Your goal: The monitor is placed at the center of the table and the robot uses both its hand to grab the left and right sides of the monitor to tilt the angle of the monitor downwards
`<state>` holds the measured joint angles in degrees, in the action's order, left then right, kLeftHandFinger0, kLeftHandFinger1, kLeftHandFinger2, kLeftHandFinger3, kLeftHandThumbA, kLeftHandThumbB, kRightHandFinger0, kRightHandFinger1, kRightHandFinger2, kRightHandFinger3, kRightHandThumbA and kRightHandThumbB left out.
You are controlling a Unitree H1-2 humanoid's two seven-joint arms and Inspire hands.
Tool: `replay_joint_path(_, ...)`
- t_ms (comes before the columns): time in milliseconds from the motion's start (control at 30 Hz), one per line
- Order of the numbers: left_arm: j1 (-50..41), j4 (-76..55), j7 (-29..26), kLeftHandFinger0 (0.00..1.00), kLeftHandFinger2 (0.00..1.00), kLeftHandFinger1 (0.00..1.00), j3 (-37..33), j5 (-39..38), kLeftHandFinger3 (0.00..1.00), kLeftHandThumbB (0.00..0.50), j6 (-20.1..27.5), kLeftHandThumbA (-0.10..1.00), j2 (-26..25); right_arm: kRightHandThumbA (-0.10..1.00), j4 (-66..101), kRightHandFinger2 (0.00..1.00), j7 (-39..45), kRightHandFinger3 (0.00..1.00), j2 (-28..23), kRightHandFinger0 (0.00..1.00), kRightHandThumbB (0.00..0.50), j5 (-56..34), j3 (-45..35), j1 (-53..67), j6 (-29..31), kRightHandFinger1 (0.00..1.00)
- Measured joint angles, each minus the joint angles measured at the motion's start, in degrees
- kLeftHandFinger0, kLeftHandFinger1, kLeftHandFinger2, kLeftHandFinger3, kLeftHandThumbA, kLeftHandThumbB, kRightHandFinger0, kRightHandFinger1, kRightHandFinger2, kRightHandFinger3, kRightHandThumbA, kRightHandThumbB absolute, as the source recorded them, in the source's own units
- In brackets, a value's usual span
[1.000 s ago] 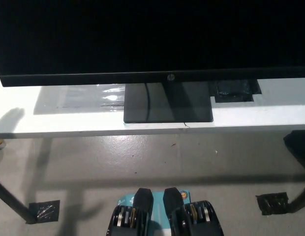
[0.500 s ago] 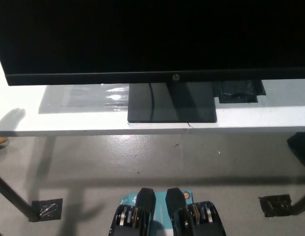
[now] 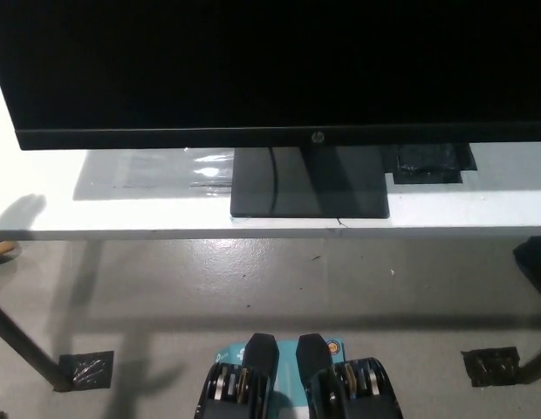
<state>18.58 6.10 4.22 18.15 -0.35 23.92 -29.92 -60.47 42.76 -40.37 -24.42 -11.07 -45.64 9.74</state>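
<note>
A large black monitor [image 3: 270,70] fills the top of the head view, its screen dark and its lower bezel carrying a small logo. Its flat black base [image 3: 310,183] stands on the white table [image 3: 122,214] near the front edge. The monitor's right side runs out of the picture; its left edge shows at the far left. Neither of my hands is in the picture.
A patch of black tape [image 3: 428,161] lies on the table right of the base. Below the table edge is grey floor, with a table leg [image 3: 26,349] and tape patches [image 3: 83,368] at lower left and at lower right [image 3: 490,365].
The whole picture has shifted slightly right, so the camera has moved. Nothing on the table has moved on its own.
</note>
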Motion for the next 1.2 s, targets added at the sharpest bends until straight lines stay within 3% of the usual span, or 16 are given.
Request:
replay_joint_path(100, 0.0, 0.0, 0.0, 1.0, 1.0, 1.0, -0.2, 0.2, 1.0, 0.415, 0.0, 0.96, 0.0, 0.8, 0.0, 1.0, 0.3, 1.0, 0.2, 1.0, 0.44, 0.0, -0.1, 0.0, 0.0, 1.0)
replay_joint_path(167, 0.0, 0.0, 0.0, 1.0, 1.0, 1.0, -0.3, 0.1, 1.0, 0.42, 0.0, 0.96, 0.0, 0.82, 0.4, 1.0, 0.3, 1.0, 0.4, 1.0, 0.482, 0.3, 0.1, 0.0, 0.0, 1.0)
replay_joint_path(233, 0.0, 0.0, 0.1, 1.0, 1.0, 1.0, -0.4, 0.2, 1.0, 0.417, -0.1, 0.97, 0.0, 0.85, 0.7, 1.0, 0.3, 1.0, 0.7, 1.0, 0.469, 0.8, 0.3, -0.2, 0.1, 1.0)
replay_joint_path(300, 0.0, 0.0, 0.1, 1.0, 1.0, 1.0, -0.4, 0.2, 1.0, 0.419, -0.1, 0.97, 0.0, 0.88, 0.9, 1.0, 0.3, 1.0, 0.9, 1.0, 0.488, 1.1, 0.6, -0.3, 0.2, 1.0)
replay_joint_path(533, -0.1, -0.2, 0.6, 1.0, 1.0, 1.0, -0.6, 0.1, 1.0, 0.448, -0.7, 0.96, 0.0, 0.86, 1.2, 1.0, 1.0, 1.0, 1.7, 1.0, 0.5, 2.5, 2.2, -1.9, 0.2, 1.0)
replay_joint_path(933, -0.2, -0.2, 1.0, 1.0, 1.0, 1.0, -0.9, -0.2, 1.0, 0.418, -1.3, 0.96, 0.0, 0.78, 1.7, 1.0, 2.4, 1.0, 2.3, 1.0, 0.5, 5.7, 6.5, -7.2, -0.5, 1.0)
replay_joint_path(1100, -0.1, -0.1, 1.0, 1.0, 1.0, 1.0, -1.3, -0.1, 1.0, 0.449, -1.4, 0.97, -0.1, 0.73, -0.6, 1.0, 2.9, 1.0, 2.5, 1.0, 0.5, 7.1, 7.6, -9.1, -1.3, 1.0)
replay_joint_path(1200, 0.0, 0.0, 1.0, 1.0, 1.0, 1.0, -1.8, -0.1, 1.0, 0.438, -1.6, 0.96, -0.1, 0.73, -2.8, 1.0, 3.0, 1.0, 2.8, 1.0, 0.5, 7.8, 8.3, -10.5, -1.3, 1.0)
